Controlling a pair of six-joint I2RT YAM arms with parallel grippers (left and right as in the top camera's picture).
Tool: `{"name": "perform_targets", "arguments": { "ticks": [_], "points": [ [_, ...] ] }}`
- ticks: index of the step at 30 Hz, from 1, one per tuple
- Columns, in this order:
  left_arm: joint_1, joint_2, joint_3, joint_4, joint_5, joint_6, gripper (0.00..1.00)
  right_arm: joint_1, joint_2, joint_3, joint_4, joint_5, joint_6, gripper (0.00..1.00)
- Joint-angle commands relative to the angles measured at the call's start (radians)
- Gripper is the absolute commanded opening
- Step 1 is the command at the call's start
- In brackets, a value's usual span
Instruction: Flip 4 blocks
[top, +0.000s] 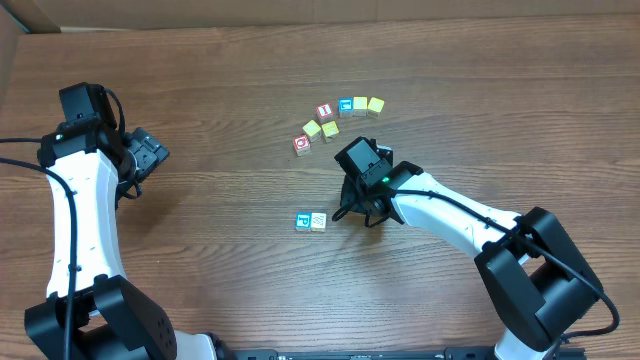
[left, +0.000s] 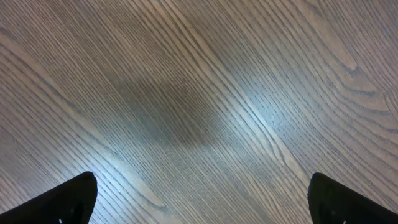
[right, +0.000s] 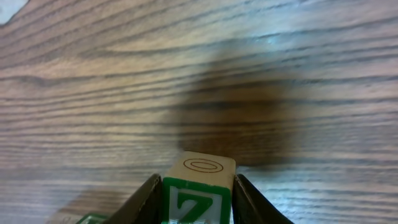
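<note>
In the right wrist view my right gripper (right: 198, 202) is shut on a small wooden block (right: 199, 177). That block shows a green-framed Z face toward the camera and a cream face with an oval ring, and both fingers press its sides just above the table. From overhead the right gripper (top: 352, 208) hides this block. Just left of it lie a blue-faced block (top: 303, 221) and a pale patterned block (top: 318, 221), side by side. A red-faced block (top: 301, 144) sits in the far cluster. My left gripper (top: 150, 152) hangs open at the far left over bare wood (left: 202, 200).
The far cluster also holds yellow cubes (top: 312, 128), a red cube marked "1" (top: 325, 111), a blue-faced cube (top: 346, 106) and more yellow cubes (top: 368, 104). A green-edged corner (right: 87, 218) peeks in beside the right fingers. The wooden table (top: 200, 260) spreads between the arms.
</note>
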Motion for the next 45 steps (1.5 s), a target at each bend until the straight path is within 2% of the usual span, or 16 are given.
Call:
{"name": "perform_targets", "arguments": {
  "ticks": [1,7,16,23,29,38,45],
  "points": [
    [0.003,-0.005,0.01,0.001,-0.006,-0.002,1.0,0.004,0.003,0.013,-0.015,-0.108,-0.003,0.35],
    [0.003,-0.005,0.01,0.001,-0.006,-0.002,1.0,0.004,0.003,0.013,-0.03,-0.261,-0.003,0.35],
    [0.003,-0.005,0.01,0.001,-0.006,-0.002,1.0,0.004,0.003,0.013,-0.072,-0.329,-0.003,0.35],
    [0.003,-0.005,0.01,0.001,-0.006,-0.002,1.0,0.003,0.003,0.013,-0.069,-0.331,-0.026,0.51],
    [0.003,-0.005,0.01,0.002,-0.006,-0.002,1.0,0.0,0.001,0.047,-0.08,-0.332,-0.072,0.52],
    [0.003,-0.005,0.01,0.001,-0.006,-0.002,1.0,-0.004,-0.001,0.162,-0.2,-0.255,-0.081,0.52],
    [0.003,-0.005,0.01,0.001,-0.006,-0.002,1.0,-0.059,-0.001,0.203,-0.39,-0.251,-0.204,0.52]
  ]
}}
